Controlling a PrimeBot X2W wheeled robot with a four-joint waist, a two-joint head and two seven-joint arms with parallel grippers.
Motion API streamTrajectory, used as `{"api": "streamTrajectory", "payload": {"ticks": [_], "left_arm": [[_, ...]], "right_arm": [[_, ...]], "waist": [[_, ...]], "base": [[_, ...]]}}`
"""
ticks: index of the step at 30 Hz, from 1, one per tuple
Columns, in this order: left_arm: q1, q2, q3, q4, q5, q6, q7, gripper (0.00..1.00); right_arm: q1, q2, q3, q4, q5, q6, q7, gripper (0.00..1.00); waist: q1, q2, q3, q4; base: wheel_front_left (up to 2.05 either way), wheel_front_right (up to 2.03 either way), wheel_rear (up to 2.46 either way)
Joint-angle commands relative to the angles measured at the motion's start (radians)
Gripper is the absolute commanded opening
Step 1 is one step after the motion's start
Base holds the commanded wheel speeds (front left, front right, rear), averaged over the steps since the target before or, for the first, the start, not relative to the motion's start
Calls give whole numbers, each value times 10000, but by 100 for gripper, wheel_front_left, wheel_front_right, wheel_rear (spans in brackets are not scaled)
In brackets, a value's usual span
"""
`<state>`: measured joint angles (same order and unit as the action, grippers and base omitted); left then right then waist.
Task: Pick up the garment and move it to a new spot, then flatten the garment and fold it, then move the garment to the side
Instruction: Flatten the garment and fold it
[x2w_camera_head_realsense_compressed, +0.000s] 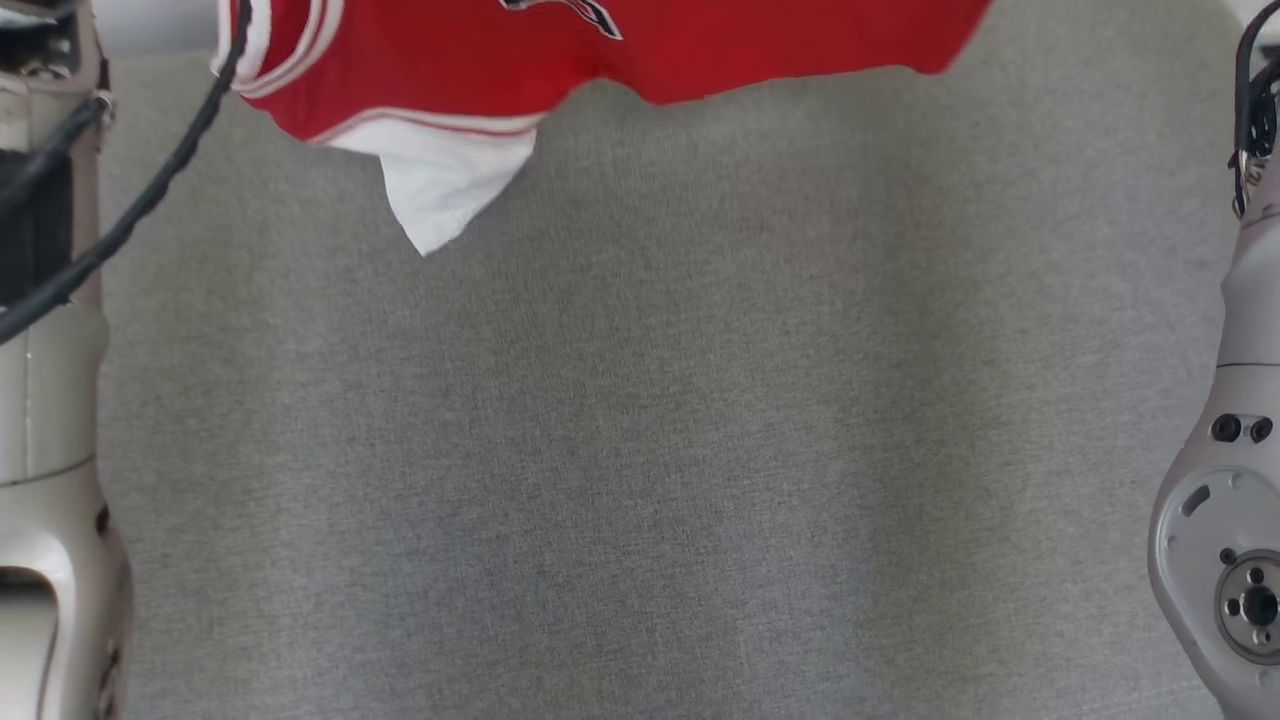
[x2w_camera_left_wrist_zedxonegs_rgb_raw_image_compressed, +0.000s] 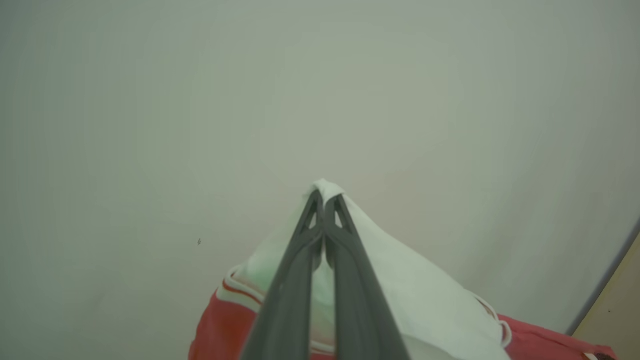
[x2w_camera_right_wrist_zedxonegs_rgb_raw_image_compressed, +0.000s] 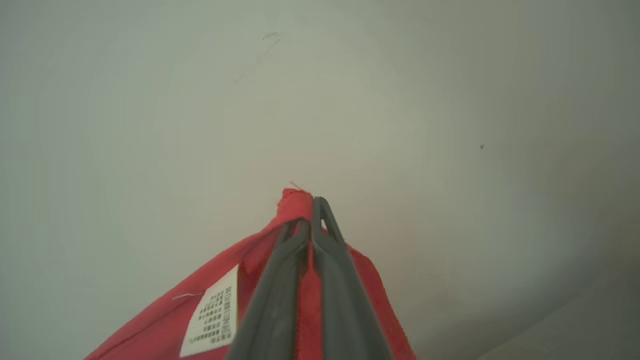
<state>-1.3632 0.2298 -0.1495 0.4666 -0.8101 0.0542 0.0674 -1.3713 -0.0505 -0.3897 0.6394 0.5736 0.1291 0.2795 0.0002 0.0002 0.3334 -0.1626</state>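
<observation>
The garment (x2w_camera_head_realsense_compressed: 560, 50) is a red jersey with white trim and a white sleeve hanging down (x2w_camera_head_realsense_compressed: 440, 190); it stretches across the top of the head view above the grey surface. In the left wrist view my left gripper (x2w_camera_left_wrist_zedxonegs_rgb_raw_image_compressed: 324, 196) is shut on the garment's white sleeve tip (x2w_camera_left_wrist_zedxonegs_rgb_raw_image_compressed: 400, 280). In the right wrist view my right gripper (x2w_camera_right_wrist_zedxonegs_rgb_raw_image_compressed: 311, 204) is shut on a red corner of the garment (x2w_camera_right_wrist_zedxonegs_rgb_raw_image_compressed: 295, 200), near its white care label (x2w_camera_right_wrist_zedxonegs_rgb_raw_image_compressed: 212, 315). Both pale forearms frame the head view, left (x2w_camera_head_realsense_compressed: 50, 400) and right (x2w_camera_head_realsense_compressed: 1230, 480).
A grey fabric-covered table (x2w_camera_head_realsense_compressed: 650, 450) lies below the hanging garment. Black cables (x2w_camera_head_realsense_compressed: 130, 210) run along the left arm. Both wrist views look toward a plain pale surface (x2w_camera_left_wrist_zedxonegs_rgb_raw_image_compressed: 320, 100), with a tan edge (x2w_camera_left_wrist_zedxonegs_rgb_raw_image_compressed: 615, 305) at the lower right of the left one.
</observation>
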Motion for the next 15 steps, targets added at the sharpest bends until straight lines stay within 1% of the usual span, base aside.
{"api": "streamTrajectory", "payload": {"ticks": [1,3,6,9,12,13,15], "left_arm": [[-315,156,40,-17,195,57,-258,0],[-437,214,25,-46,331,95,-420,0],[-687,414,-23,-72,841,75,-1257,0],[-958,639,-165,-97,1444,-148,-2421,0],[-1396,573,-7,-374,1799,-397,-3150,0],[-1550,585,66,-560,1970,-520,-3253,0],[-1789,523,282,-1187,2366,-819,-3323,0]], "right_arm": [[-262,1,64,158,-308,26,-372,0],[-324,-1,119,237,-445,26,-586,0],[-518,-10,245,604,-594,21,-1493,0],[-883,-13,526,925,-654,18,-3094,0],[-1285,-28,830,1091,-603,17,-4823,0],[-1412,-28,1005,1005,-814,17,-5131,0],[-1577,-25,1158,654,-1094,17,-5395,0]], "waist": [[-2,-2,1065,-72],[-2,-2,1269,-83],[-2,-2,1746,-110],[-2,-2,2007,-146],[-2,-2,2162,-142],[-2,-2,2217,-142],[-2,-2,2346,-123]], "base": [[0,0,0],[0,0,0],[0,0,0],[0,0,0],[0,0,0],[0,0,0],[0,0,0]]}}
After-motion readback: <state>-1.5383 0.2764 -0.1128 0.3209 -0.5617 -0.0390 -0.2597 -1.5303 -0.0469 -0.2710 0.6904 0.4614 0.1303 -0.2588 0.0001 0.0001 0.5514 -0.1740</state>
